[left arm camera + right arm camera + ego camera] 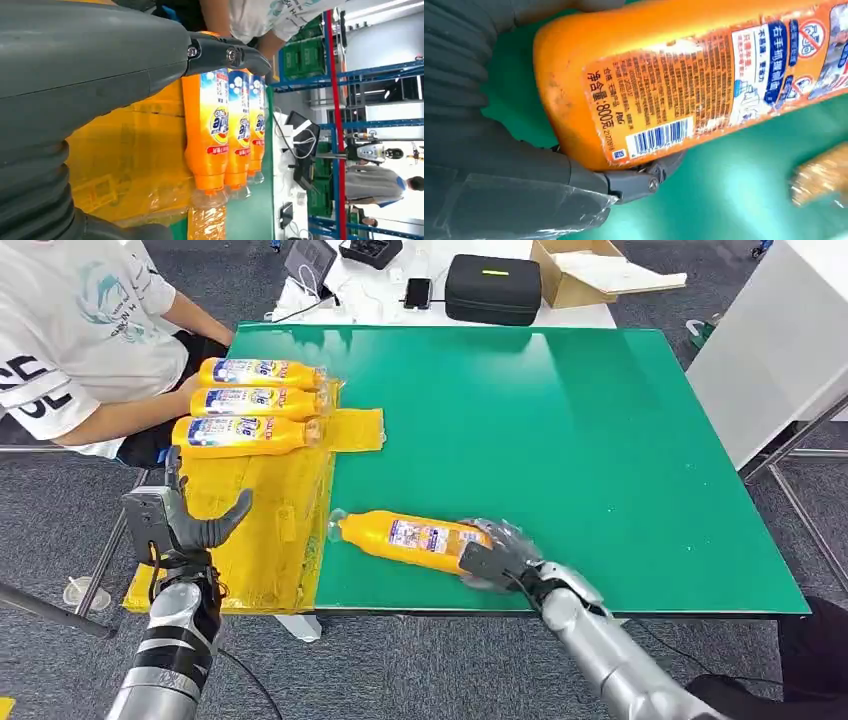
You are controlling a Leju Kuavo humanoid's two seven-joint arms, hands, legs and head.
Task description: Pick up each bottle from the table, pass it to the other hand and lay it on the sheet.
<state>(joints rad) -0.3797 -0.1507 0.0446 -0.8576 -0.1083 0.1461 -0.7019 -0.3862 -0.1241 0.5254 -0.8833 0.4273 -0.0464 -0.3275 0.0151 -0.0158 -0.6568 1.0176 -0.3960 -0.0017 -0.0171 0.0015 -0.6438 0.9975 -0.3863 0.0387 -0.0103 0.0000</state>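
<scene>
An orange bottle (410, 537) (684, 85) lies on the green table (600, 440) near its front edge, its clear cap toward the yellow sheet (270, 520). My right hand (495, 555) (499, 165) grips its base end, thumb on one side and fingers on the other. Three more orange bottles (260, 373) (262, 401) (245, 432) lie side by side at the sheet's far end. My left hand (175, 520) (75, 100) is raised over the sheet's near left corner, fingers spread and holding nothing. In the left wrist view the three bottles (210, 130) lie on the sheet (125, 150) beyond its fingers.
A person in a white shirt (70, 350) sits at the back left, an arm close to the three bottles. Beyond the table stand a black case (492, 288) and a cardboard box (580, 270). A white table (770, 350) is to the right.
</scene>
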